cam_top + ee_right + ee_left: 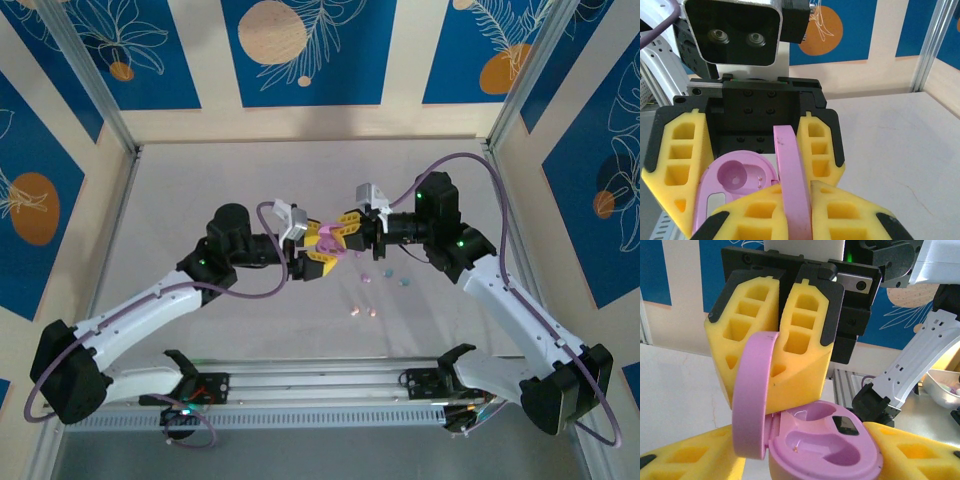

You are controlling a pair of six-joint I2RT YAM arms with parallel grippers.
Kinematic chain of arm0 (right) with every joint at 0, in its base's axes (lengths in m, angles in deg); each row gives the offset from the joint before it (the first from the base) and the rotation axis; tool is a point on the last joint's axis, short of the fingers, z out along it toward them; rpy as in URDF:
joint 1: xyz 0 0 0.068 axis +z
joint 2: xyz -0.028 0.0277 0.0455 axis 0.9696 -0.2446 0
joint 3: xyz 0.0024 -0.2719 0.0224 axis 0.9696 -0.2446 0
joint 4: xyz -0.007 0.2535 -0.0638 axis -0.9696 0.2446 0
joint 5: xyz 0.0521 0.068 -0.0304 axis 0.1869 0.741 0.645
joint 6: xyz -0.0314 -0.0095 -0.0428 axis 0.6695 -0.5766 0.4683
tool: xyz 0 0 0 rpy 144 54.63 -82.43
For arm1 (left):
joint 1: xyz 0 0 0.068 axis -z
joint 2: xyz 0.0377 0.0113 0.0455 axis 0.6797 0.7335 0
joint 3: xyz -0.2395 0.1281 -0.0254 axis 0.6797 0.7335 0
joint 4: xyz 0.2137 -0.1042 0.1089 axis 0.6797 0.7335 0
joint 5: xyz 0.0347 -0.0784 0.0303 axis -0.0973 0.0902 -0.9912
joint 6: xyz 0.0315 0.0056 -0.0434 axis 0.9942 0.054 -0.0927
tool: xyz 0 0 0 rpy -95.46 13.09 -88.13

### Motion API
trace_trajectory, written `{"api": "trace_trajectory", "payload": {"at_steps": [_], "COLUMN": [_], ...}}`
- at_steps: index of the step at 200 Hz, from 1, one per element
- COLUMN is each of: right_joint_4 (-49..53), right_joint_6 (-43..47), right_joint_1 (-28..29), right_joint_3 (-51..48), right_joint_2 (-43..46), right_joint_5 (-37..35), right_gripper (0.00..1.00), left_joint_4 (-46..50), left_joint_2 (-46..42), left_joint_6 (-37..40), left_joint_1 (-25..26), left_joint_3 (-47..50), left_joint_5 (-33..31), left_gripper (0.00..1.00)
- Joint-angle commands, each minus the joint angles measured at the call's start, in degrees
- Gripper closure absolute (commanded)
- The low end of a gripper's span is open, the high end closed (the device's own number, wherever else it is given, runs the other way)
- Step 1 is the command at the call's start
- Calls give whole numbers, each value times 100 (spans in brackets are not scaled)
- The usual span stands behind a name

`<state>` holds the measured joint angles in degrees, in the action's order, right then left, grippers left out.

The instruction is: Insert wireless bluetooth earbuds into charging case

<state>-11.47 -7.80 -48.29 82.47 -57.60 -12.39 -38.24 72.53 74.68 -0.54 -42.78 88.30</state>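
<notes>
Charging case (825, 445) is in the air between both arms, above the bench (250, 180).
Right gripper (797, 215): jaws closed on the edge of the lid (752, 390), which is swung roughly upright.
Left gripper (805, 462): jaws straddle the base. We cannot tell whether they press it or stand just clear.
Wells (837, 457) face up and look empty.
Earbuds (372, 312) lie loose on the bench, on the near side of where the jaws meet, well apart from the case.

We read the step as getting the case open and steady. Our take on doing it well:
- always have one firm hold, so the left lets go only if the lid pinch alone can carry the case
- put no further swing on the hinge
- hold the wells level and facing up
- set the case down near the buds before picking any
- the buds are tiny, so pinch them at the fingertips only
</notes>
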Motion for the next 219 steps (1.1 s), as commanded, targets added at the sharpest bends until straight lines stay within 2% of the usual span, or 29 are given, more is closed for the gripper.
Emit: {"api": "trace_trajectory", "payload": {"at_steps": [1,118,167,219], "right_joint_4": [38,-139,-180,-107], "right_joint_6": [72,-118,-199,-113], "right_joint_1": [67,66,55,53], "right_joint_3": [114,62,32,13], "right_joint_2": [52,43,34,41], "right_joint_5": [-93,-267,-272,-233], "right_gripper": [100,100,100,100], "left_joint_4": [-79,292,149,-213], "left_joint_2": [32,21,-11,-18], "left_joint_6": [-58,210,216,34], "left_joint_1": [28,44,51,48], "left_joint_3": [-205,-253,-219,-113], "left_joint_5": [105,87,41,-53], "left_gripper": [40,38,51,44]}}
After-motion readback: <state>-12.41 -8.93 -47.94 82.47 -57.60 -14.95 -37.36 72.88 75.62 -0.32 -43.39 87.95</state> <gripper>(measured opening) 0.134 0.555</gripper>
